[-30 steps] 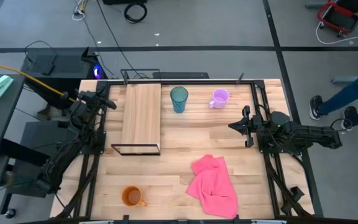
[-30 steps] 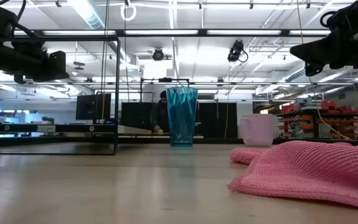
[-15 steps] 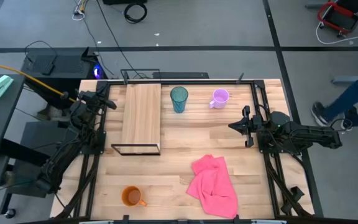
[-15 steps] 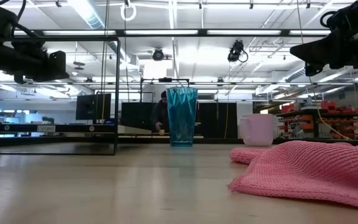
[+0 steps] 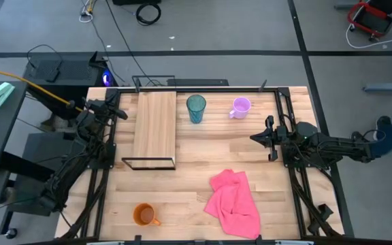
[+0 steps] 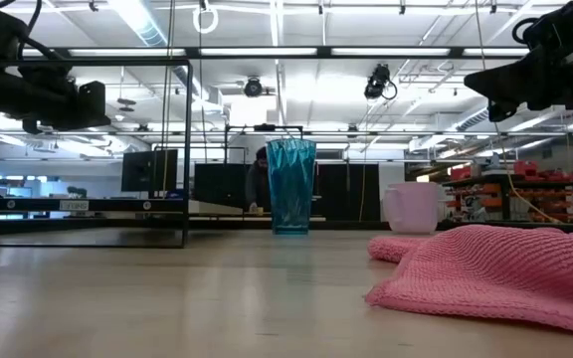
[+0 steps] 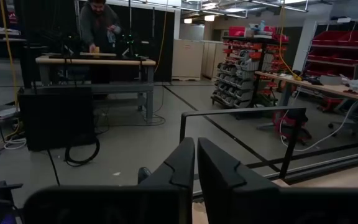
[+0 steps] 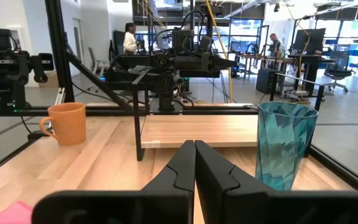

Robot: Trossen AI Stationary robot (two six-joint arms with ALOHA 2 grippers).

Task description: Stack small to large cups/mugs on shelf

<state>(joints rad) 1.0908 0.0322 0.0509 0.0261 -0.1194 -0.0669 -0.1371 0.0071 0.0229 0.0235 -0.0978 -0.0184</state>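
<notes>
The teal tumbler (image 5: 196, 107) stands upright on the table at the far middle, also in the low view (image 6: 290, 186) and the right wrist view (image 8: 283, 144). The pale purple mug (image 5: 240, 107) stands to its right. The orange mug (image 5: 143, 215) stands near the front left; it shows in the right wrist view (image 8: 66, 122). The shelf (image 5: 154, 126), a light wood plank on a black wire frame, sits at the far left. My left gripper (image 5: 122, 113) is shut, raised at the table's left edge. My right gripper (image 5: 253, 138) is shut, raised at the right side.
A crumpled pink cloth (image 5: 235, 203) lies on the table at the front right, also in the low view (image 6: 485, 272). Black frame rails run along the table's left, right and far edges. A person's foot (image 5: 382, 126) shows on the floor right of the table.
Both arms keep still. The person on the floor to the right of the table has walked off toward the right, so only a lower leg and foot remain in the high view.
</notes>
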